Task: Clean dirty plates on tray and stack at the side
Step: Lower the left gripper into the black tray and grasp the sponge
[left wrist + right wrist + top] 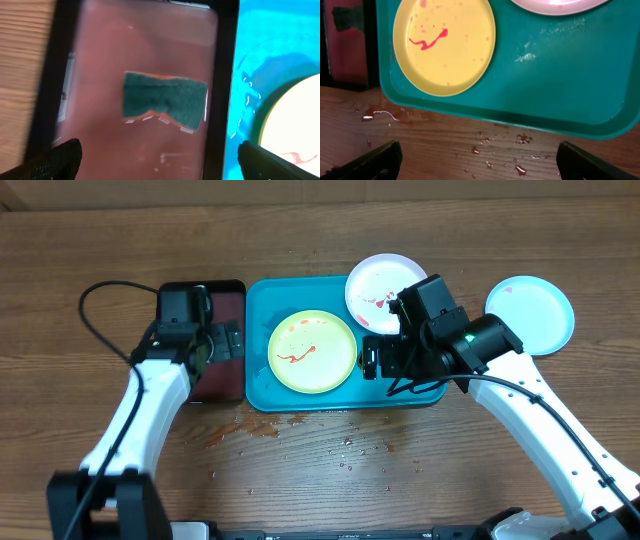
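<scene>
Sponge pickup seemed to be the step in hand. The left claw (160,159) hung wide open, with nothing between its fingers, directly above the sponge (165,102), which lay flat in the reddish liquid of the black tray (226,376). To do it well, I think the claw should go straight down with the sponge centred, close across its shorter side, and lift slowly. Then the liquid would drip back into the black tray and not on the counter (330,480), where some wet drops (250,430) lay.

The right claw (480,161) was wide open too and held nothing. It hovered over the front right part of the tray (262,298). The lime green plate (312,352) lay flat in the left half of the tray, with a red smear on it. The white plate (378,286) rested at the back right corner, partly over the rim, with red spots. The light blue plate (530,315) was on the counter, well apart from the tray, and had a small reddish mark near its edge. The right claw could probably steady the green plate at its rim during wiping, because a light plate slides easily on wet plastic.
</scene>
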`<state>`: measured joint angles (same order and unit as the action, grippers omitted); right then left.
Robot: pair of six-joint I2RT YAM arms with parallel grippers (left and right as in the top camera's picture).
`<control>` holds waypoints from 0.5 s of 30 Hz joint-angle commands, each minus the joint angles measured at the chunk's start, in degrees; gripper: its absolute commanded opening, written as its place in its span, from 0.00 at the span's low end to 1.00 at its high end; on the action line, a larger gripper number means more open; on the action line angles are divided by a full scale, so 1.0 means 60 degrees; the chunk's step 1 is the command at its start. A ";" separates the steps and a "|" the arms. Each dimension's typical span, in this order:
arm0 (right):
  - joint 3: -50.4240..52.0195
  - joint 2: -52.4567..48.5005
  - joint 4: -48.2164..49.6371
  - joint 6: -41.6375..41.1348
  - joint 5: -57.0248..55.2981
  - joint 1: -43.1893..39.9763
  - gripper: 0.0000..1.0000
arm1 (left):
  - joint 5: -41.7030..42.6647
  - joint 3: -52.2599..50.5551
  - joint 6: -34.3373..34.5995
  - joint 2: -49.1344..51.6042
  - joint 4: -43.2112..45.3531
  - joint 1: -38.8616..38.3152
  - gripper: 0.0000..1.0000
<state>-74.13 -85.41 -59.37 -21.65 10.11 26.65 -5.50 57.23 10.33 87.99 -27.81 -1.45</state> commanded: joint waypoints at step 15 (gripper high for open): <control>-0.0175 0.0200 -0.0280 0.0146 0.0084 -0.0018 1.00 | 0.1031 -0.0164 0.0251 0.2116 0.1960 0.0306 1.00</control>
<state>-74.13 -85.41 -61.14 -21.02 10.26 26.65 -1.06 56.64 10.83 98.96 -16.84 -0.30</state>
